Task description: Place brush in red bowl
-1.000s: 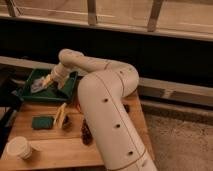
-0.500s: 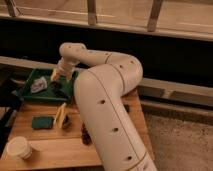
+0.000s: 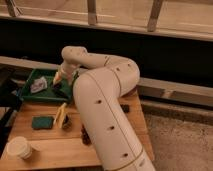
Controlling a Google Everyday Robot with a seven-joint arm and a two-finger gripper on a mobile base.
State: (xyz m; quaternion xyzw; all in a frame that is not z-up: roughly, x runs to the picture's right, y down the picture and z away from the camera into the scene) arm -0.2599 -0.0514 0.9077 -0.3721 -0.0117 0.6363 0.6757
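My gripper [image 3: 59, 78] hangs at the end of the white arm [image 3: 102, 85], low over the right end of a green tray [image 3: 30, 94] at the back left of the wooden table [image 3: 55, 150]. A dark item [image 3: 60, 93] lies in the tray just below the gripper; I cannot tell what it is. No slim black brush shows plainly, and no red bowl is in view. The arm's bulk hides the middle and right of the table.
A pale crumpled item [image 3: 38, 86] lies in the tray. On the table are a dark green block [image 3: 42, 122], a pale yellow wedge [image 3: 60, 114], a white cup [image 3: 19, 147] at the front left, a dark object [image 3: 85, 135] beside the arm, and a small black item [image 3: 125, 108].
The gripper has shifted a little to the right over the tray, and the arm's elbow is about where it was and covers about as much of the table.
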